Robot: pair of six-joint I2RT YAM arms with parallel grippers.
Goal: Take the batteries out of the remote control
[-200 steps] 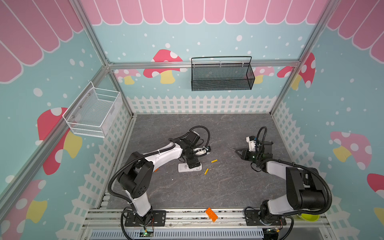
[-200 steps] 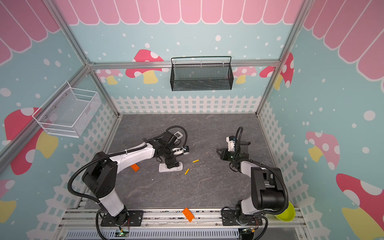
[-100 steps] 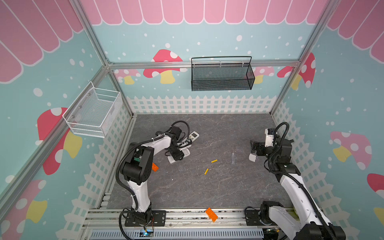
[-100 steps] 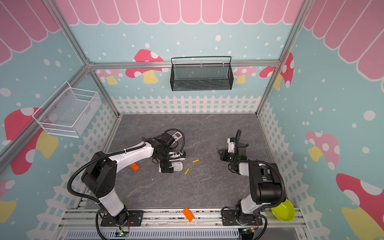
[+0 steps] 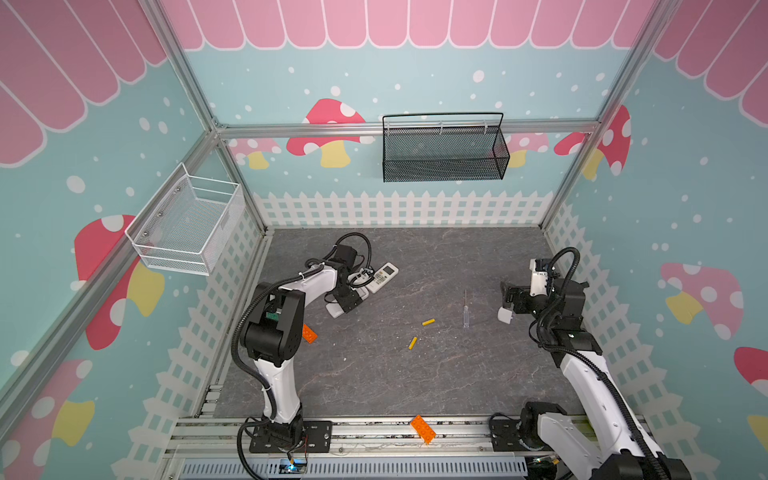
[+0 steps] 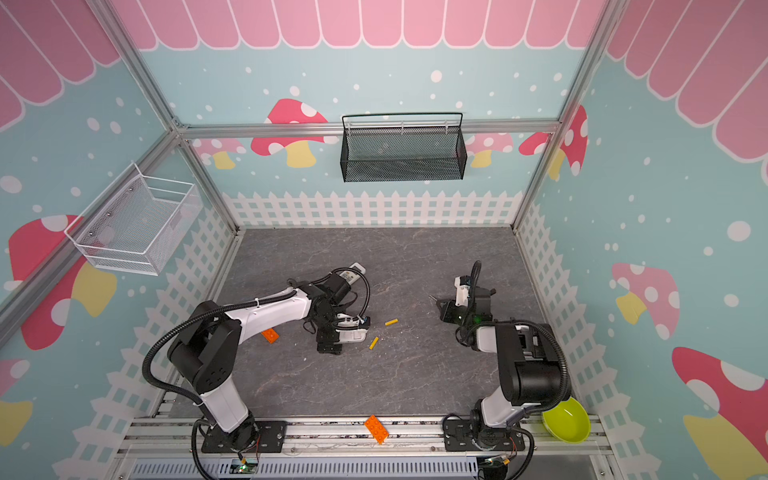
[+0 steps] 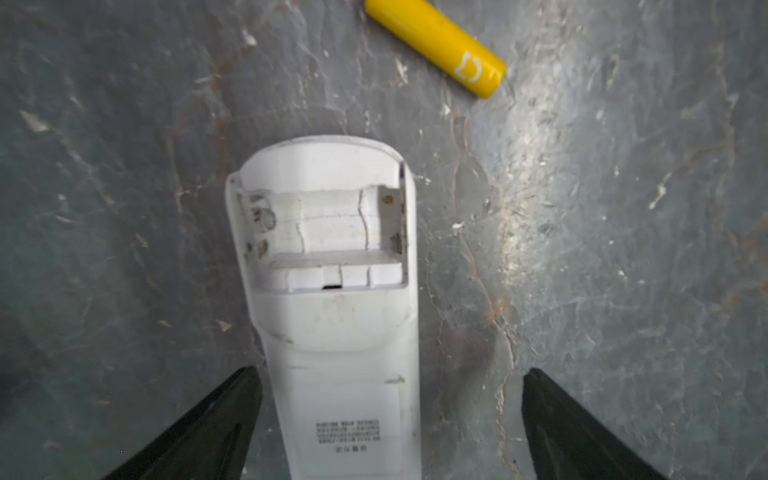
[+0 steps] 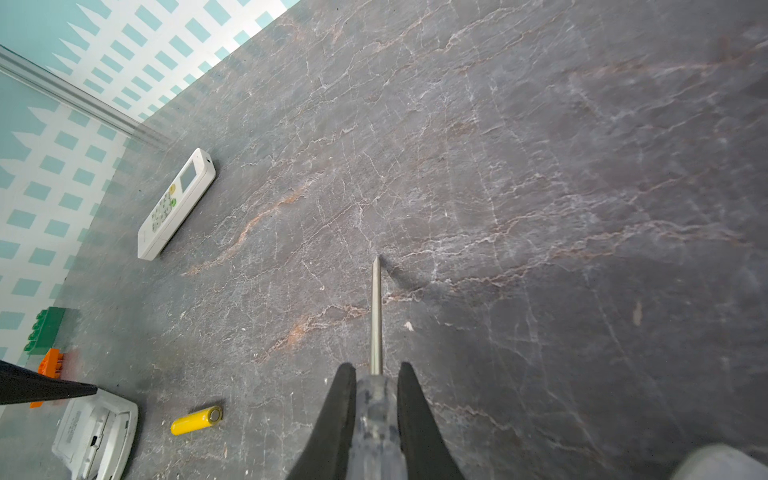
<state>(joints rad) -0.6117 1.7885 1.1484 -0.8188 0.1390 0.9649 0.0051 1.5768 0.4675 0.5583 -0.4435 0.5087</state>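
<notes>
The white remote control [image 7: 336, 316] lies back up, and its battery compartment [image 7: 332, 224] is uncovered and empty. My left gripper [image 7: 390, 374] is open and straddles the remote's body without touching it; in a top view the left gripper [image 6: 332, 341] hangs over the remote control [image 6: 354, 335]. Two yellow batteries [image 6: 391, 322] [image 6: 374, 343] lie on the floor just right of it, and one battery [image 7: 436, 45] shows beyond the remote's end. My right gripper [image 8: 376, 374] is shut on the clear handle of a screwdriver [image 8: 376, 316], whose tip points at bare floor.
A second white remote [image 8: 176, 203] lies face up near the back left. An orange brick [image 6: 270, 335] sits under my left arm, and a green brick [image 8: 43, 328] lies by the fence. Another orange brick [image 6: 376, 429] and a green bowl [image 6: 567, 422] rest on the front rail.
My left gripper has drawn back a little along the remote toward the front. The right gripper still holds the screwdriver in the same place.
</notes>
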